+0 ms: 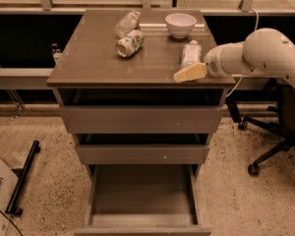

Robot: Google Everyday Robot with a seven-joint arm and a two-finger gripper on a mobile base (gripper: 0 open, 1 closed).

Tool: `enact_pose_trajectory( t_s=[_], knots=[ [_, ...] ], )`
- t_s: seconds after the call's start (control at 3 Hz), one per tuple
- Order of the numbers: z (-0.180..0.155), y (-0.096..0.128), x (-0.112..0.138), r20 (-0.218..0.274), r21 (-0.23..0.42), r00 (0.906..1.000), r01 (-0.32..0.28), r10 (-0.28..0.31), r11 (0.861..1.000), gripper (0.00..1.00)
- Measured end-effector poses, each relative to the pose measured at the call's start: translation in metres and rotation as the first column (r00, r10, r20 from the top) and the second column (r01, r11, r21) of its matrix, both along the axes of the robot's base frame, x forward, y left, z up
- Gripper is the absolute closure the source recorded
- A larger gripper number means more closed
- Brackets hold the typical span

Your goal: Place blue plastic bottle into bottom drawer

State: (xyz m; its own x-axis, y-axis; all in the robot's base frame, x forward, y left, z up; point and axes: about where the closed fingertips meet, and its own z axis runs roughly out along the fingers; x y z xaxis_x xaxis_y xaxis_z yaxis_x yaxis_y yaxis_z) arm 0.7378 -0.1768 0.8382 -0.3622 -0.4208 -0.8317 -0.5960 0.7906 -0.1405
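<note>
end effector (pixel 189 73), grip unclear, sits just beside the clear, pale-labelled blue plastic bottle (pixel 190 53).

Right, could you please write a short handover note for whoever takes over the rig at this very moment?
Gripper: at the front right edge of the cabinet top, just in front of the blue plastic bottle; contact cannot be told.
Blue plastic bottle: on the cabinet top, right side, in front of the white bowl.
Bottom drawer: pulled open, nothing visible inside.
Done: drawer is open.
Left: grasp the bottle, lower it, release it in the bottom drawer.
Leave the green-and-white can and the clear bottle.
</note>
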Motion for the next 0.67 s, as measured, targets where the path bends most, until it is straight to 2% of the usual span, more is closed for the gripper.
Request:
enact_pose_trajectory(
  t_s=[0.33, 0.67],
  knots=[
    [0.004, 0.014, 0.009, 0.020, 0.028, 0.9997, -0.016, 0.015, 0.999, 0.00],
    [0.000, 0.024, 0.014, 0.014, 0.058, 0.9995, -0.030, 0.029, 0.998, 0.16]
  ],
)
